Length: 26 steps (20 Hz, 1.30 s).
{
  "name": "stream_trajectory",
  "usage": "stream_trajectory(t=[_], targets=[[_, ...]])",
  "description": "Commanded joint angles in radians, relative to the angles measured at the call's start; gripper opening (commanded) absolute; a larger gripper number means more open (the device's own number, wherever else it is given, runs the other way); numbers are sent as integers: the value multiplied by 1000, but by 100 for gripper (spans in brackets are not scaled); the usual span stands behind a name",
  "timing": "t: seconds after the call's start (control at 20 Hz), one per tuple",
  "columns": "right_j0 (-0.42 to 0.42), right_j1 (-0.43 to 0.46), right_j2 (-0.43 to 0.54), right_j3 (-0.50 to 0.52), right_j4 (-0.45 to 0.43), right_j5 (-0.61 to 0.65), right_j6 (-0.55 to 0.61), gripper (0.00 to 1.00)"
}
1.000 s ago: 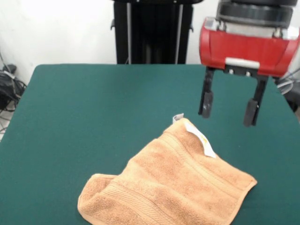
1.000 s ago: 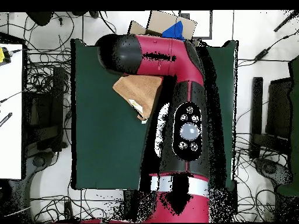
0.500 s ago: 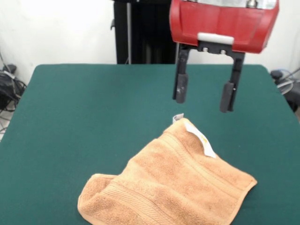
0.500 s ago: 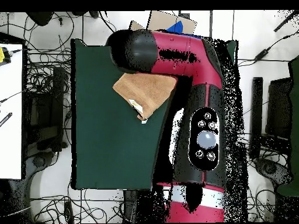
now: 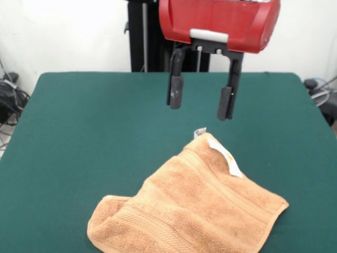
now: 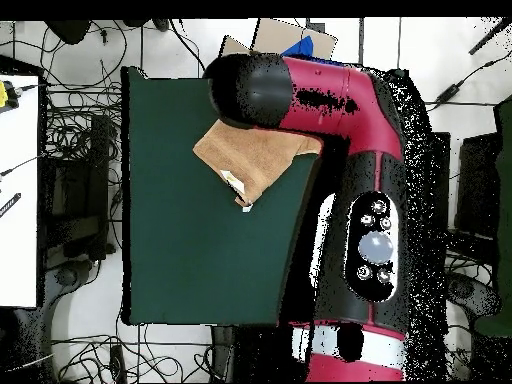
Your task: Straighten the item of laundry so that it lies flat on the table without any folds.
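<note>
A peach-orange towel (image 5: 189, 208) lies crumpled on the dark green table (image 5: 95, 132), toward the near right in the front view. Its left end is rolled under, and a corner with a white tag (image 5: 224, 155) points to the far side. My gripper (image 5: 200, 101) hangs open above the table just beyond that corner, holding nothing and clear of the cloth. In the overhead view the towel (image 6: 250, 155) shows near the table's (image 6: 180, 250) top edge, partly covered by the red arm (image 6: 330, 110); the gripper itself is hidden there.
A cardboard box (image 6: 285, 40) with something blue on it sits just past the table's top edge in the overhead view. Cables and dark equipment (image 6: 75, 190) lie on the floor around the table.
My gripper has moved left and slightly upward in the front view, from beside the towel's right part to above its tagged corner. The towel has not moved.
</note>
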Motion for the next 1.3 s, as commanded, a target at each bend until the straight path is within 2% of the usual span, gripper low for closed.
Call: stream_trajectory(t=[0.05,0.5,0.8,1.1,1.3], targets=[[-13,33,10,167,-23,16,63,100],[-13,52,8,163,-35,6,66,100],[-50,76,56,171,43,109,67,100],[-57,86,64,177,55,116,52,100],[-70,101,77,168,89,176,58,100]])
